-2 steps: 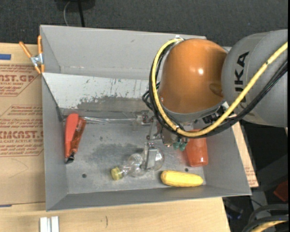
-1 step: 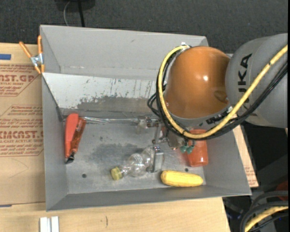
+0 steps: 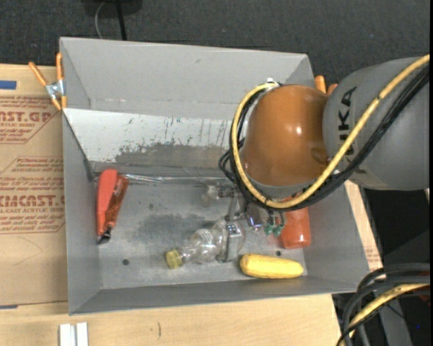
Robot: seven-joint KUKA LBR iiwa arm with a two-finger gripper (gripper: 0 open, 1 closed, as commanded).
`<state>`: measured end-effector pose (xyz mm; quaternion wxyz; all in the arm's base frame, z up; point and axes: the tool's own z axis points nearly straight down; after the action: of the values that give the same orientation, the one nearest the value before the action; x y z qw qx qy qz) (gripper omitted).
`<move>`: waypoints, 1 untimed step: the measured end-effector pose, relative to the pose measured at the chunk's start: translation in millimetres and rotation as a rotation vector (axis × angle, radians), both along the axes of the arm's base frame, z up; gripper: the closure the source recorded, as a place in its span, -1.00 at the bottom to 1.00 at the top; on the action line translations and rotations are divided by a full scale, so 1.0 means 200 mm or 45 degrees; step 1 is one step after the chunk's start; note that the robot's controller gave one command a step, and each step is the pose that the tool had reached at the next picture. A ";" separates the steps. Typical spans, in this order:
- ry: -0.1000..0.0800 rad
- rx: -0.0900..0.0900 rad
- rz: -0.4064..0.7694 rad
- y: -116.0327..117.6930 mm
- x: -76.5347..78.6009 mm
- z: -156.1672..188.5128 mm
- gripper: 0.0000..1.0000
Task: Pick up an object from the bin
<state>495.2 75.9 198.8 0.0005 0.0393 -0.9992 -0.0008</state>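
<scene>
**Camera view.** The gripper (image 3: 232, 244) hangs low over the floor of the bin (image 3: 166, 78), right of centre, beneath the arm's orange cover (image 3: 285, 139). Its tip appears to be touching, or just beside, the right end of a clear bottle (image 3: 200, 249). The bottle has a yellow cap (image 3: 173, 259) and lies on its side near the front wall. Whether the gripper is open or closed cannot be told, as wiring obscures it.

A yellow corn cob lies just right of the bottle, with an orange-red cup (image 3: 297, 231) above it. An orange-red tool-like object lies well apart at left.

**Assessment.** The bottle is probably light, thin-walled and slippery, so it is liable to roll or crush. Grip it across the mid-body with a moderate squeeze.
</scene>
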 end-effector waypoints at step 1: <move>-0.004 0.000 0.103 -0.01 -0.02 -0.20 -1.00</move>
<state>491.1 74.0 158.7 -0.0012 0.0796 -0.9968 -0.0006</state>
